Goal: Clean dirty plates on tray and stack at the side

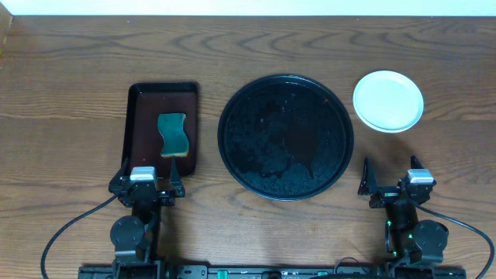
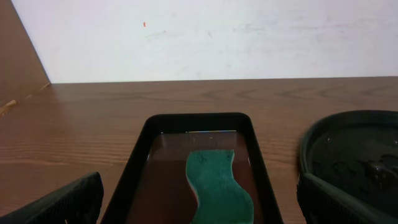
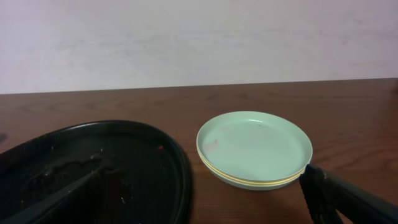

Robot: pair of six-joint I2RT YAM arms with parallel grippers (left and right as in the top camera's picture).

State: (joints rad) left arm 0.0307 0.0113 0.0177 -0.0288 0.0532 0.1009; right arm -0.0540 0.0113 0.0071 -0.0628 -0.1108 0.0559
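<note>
The left gripper [image 1: 151, 180] and right gripper [image 1: 391, 180] are sitting wide open, holding nothing. The tray [image 1: 226, 128] is lying ahead between them, and the plates [image 1: 388, 101] are sitting stacked ahead of the right one, so parking well off that stack looks wisest.

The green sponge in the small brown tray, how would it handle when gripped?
Probably soft and light: the sponge looks like wavy foam, so it should squash. It lies flat in the small brown tray, so rolling seems unlikely.
</note>
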